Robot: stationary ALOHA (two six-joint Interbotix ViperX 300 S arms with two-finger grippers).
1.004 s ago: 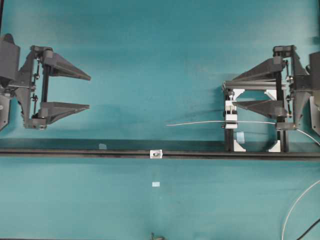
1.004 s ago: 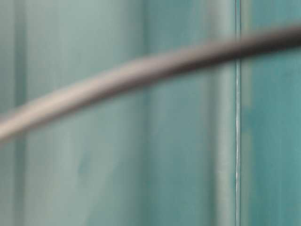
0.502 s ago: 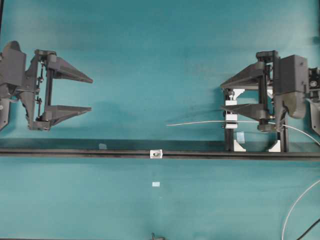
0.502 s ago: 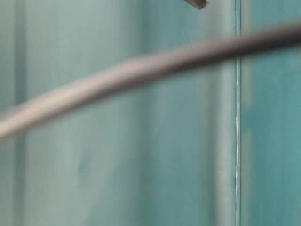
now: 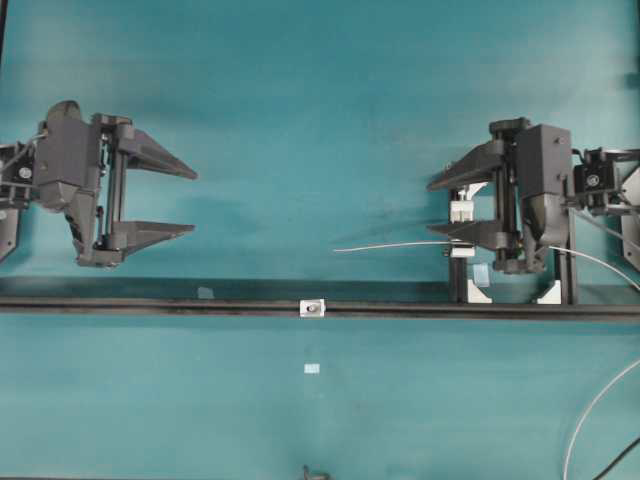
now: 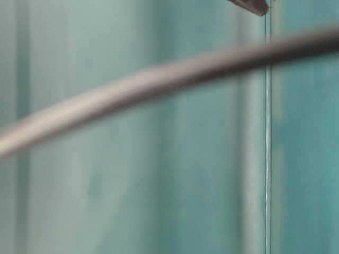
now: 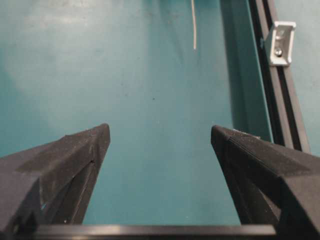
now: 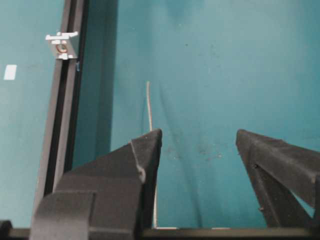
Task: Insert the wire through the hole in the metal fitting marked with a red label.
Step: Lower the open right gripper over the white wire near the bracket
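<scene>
hole (image 5: 314, 309) too small; wire (image 6: 159, 79) blurred table-level.

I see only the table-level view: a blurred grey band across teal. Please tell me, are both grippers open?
Observer: Yes. The left gripper and the right gripper both stand open and hold nothing.
Operator: Where is the wire?
Observer: The wire runs through a white clamp block, with its free end pointing to the left.
Operator: And the metal fitting?
Observer: The metal fitting sits on the black rail, apart from the wire's tip.
</scene>
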